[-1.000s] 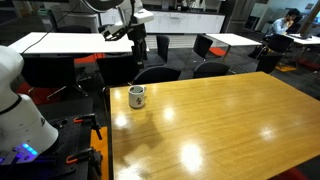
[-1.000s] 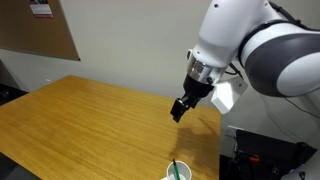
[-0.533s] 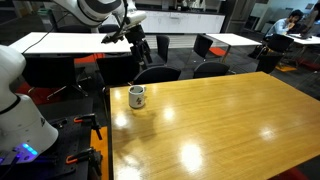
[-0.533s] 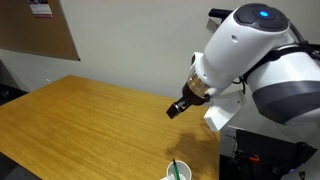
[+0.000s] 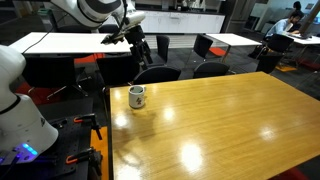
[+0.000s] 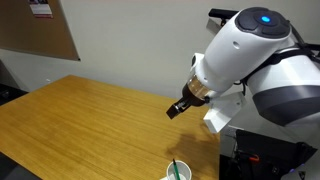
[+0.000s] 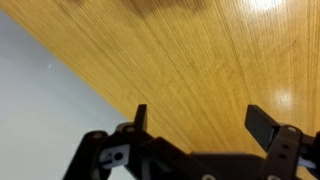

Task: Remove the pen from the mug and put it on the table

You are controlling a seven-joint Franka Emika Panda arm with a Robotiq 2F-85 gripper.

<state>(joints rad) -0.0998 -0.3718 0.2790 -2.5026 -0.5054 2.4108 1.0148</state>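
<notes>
The whitish-grey mug (image 5: 136,96) stands near a corner of the honey-brown wooden table (image 5: 220,125). In an exterior view the mug's rim (image 6: 178,174) shows at the bottom edge with the thin green pen (image 6: 172,168) standing in it. My gripper (image 6: 177,107) hangs in the air well above the table (image 6: 90,120) and away from the mug. In the wrist view my gripper (image 7: 200,118) is open and empty, with only bare wood and the table edge below it. The pen is too small to make out in the mug in the wider exterior view.
White tables (image 5: 70,42) with black chairs (image 5: 155,74) stand behind the wooden table. A white robot base (image 5: 20,110) sits beside the table's edge. A cork board (image 6: 40,30) hangs on the wall.
Between one second and half a second ago the arm swung and the gripper shifted slightly. Since then nothing has visibly moved.
</notes>
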